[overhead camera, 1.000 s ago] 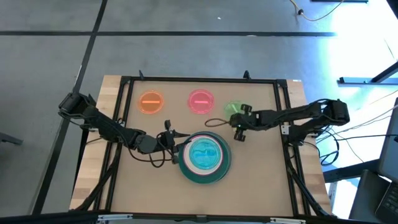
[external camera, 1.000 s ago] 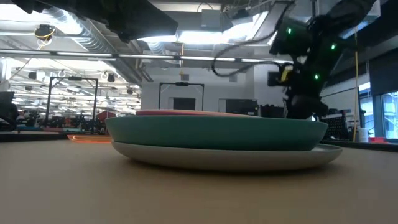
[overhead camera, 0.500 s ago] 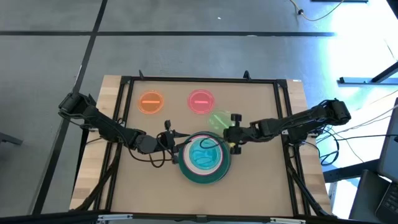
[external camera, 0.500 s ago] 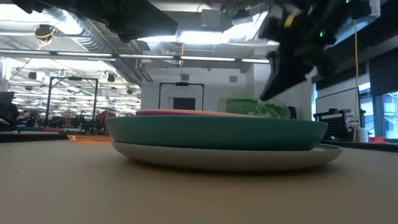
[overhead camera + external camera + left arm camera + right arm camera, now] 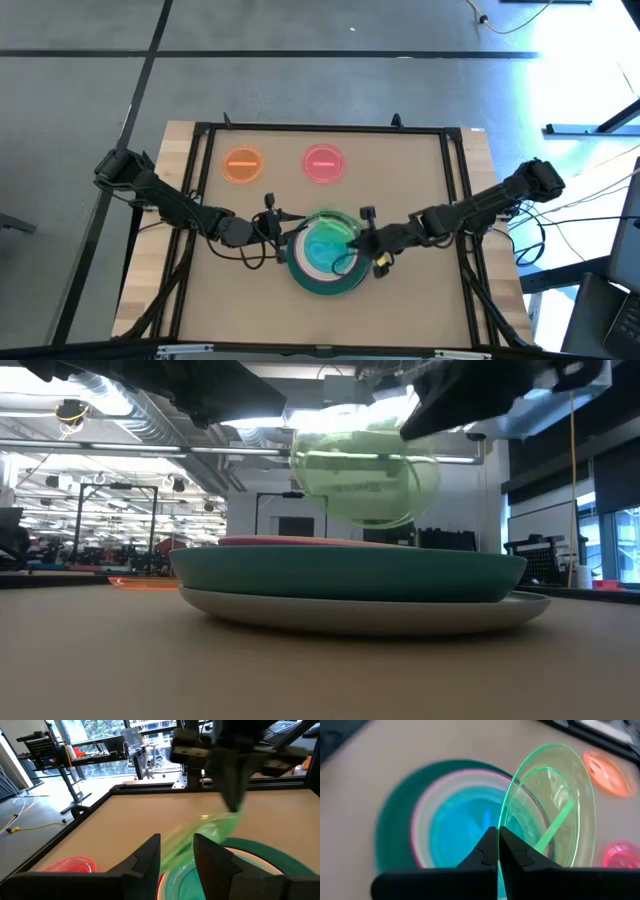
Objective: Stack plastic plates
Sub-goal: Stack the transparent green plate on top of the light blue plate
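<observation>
A stack of plates [image 5: 322,272] lies near the table's middle, with a grey plate at the bottom, a large teal one on it, a magenta rim and a bright blue-teal top [image 5: 450,822]. My right gripper [image 5: 498,834] is shut on a small clear green plate [image 5: 555,805] and holds it over the stack [image 5: 350,575]. My left gripper [image 5: 176,855] is open, level, just left of the stack [image 5: 260,857]. A small orange plate [image 5: 242,164] and a small pink plate [image 5: 322,163] lie flat near the far edge. My right gripper pinches the green plate's rim [image 5: 506,822] between its two fingers, coming from the table's right side and slanting down. The plate is lifted clear and tilted steeply, almost on edge, above the stack's top [image 5: 365,475].
A black frame [image 5: 320,128] runs around the table's working area. Bare tabletop lies in front of the stack and to its right. My left arm [image 5: 170,205] reaches in from the left edge, my right arm [image 5: 480,205] from the right.
My right gripper has carried the green plate from the table's far right part toward the left and the near edge, up over the stack. The plate has gone from lying flat on the table to lifted clear and steeply tilted.
</observation>
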